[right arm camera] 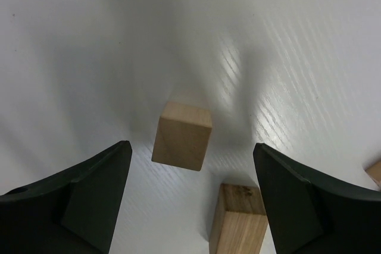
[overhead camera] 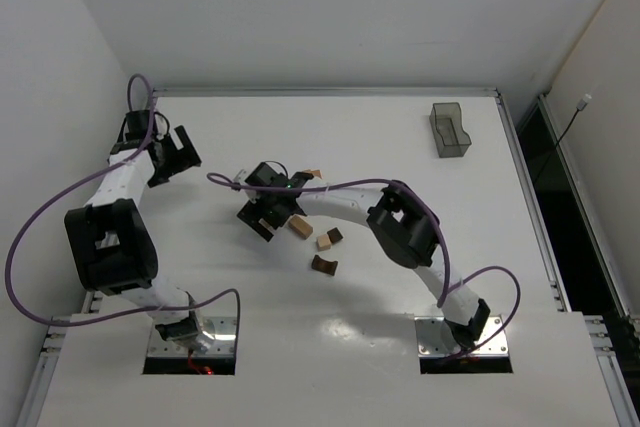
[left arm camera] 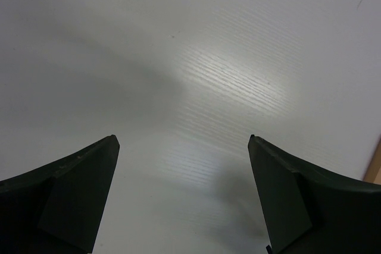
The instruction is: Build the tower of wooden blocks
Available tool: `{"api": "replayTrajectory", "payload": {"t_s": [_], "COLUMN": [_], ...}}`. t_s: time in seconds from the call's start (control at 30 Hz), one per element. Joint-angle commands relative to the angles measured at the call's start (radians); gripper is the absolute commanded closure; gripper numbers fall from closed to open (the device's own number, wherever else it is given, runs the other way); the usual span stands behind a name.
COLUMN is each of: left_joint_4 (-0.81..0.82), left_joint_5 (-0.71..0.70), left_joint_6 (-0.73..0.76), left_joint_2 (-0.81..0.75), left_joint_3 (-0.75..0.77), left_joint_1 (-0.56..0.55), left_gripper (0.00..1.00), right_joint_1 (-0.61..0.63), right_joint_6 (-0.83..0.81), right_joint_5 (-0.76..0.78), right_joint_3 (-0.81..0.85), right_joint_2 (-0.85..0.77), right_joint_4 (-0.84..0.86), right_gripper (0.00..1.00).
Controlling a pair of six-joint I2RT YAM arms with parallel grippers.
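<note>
1. Blocks (overhead camera: 300,227): no tower stands. The pieces lie loose and unstacked near the centre of the table, just right of the right gripper (overhead camera: 262,217).
2. From overhead:
   - A tan block (overhead camera: 324,243) touches a dark block (overhead camera: 336,235).
   - A dark piece (overhead camera: 323,266) lies apart from them, nearer the arm bases.
   - A small piece (overhead camera: 312,175) sits beyond the right wrist, partly hidden.
3. From the right wrist:
   - A tan cube (right arm camera: 181,135) rests on the table ahead, in line with the gap between the fingers (right arm camera: 89,200), touching neither.
   - A second block (right arm camera: 238,227), also tan, stands closer, just beside the right-hand finger. Whether they touch cannot be told.
   - A tan corner (right arm camera: 375,172) shows at the frame edge.
4. Right gripper (right arm camera: 190,145): the jaws are spread wide and hold nothing, low over the table.
5. Left gripper (overhead camera: 178,155): the jaws are spread wide and hold nothing. It hangs over bare table at the far left, well apart from the blocks. Its wrist view (left arm camera: 183,138) shows only the white surface and a tan edge at the right.
6. Bin (overhead camera: 449,130): clear grey, near the far right corner, well apart from everything else.
7. Cables (overhead camera: 30,237): purple, looping from each arm. The right arm (overhead camera: 400,227) arches across the middle, just beside the blocks.
8. Table (overhead camera: 400,147): white, faintly grained, with a metal rail along its edges.
9. Walls (overhead camera: 300,7): plain white at the back and left.
</note>
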Motion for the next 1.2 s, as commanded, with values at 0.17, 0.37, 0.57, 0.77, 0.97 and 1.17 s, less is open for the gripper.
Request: {"api": "replayTrajectory", "payload": {"t_s": [0.17,0.37,0.57,0.77,0.97,1.17], "left_joint_4": [0.02,0.02,0.02,0.029,0.049,0.058], "left_joint_5": [0.016,0.016,0.016,-0.02,-0.085,-0.085], "left_joint_6": [-0.006,-0.015,-0.015,-0.039,-0.107,-0.107], "left_joint_2": [0.01,0.01,0.019,0.019,-0.04,-0.041], "left_joint_3": [0.027,0.027,0.027,0.018,-0.019,-0.019], "left_joint_1": [0.021,0.021,0.021,0.021,0.021,0.021], "left_gripper": [0.12,0.12,0.12,0.12,0.12,0.12], "right_joint_1": [0.0,0.009,0.009,-0.019,-0.079,-0.166], "right_joint_6": [0.038,0.038,0.038,0.048,0.188,0.321], "right_joint_5": [-0.038,-0.02,-0.009,0.089,0.328,0.355], "right_joint_3": [0.084,0.093,0.117,0.061,0.033,0.045], "right_joint_2": [0.011,0.021,0.042,-0.08,-0.242,-0.251], "right_joint_4": [0.015,-0.009,-0.019,-0.028,-0.077,-0.109], "right_gripper": [0.49,0.71,0.99,1.0,1.0,1.0]}}
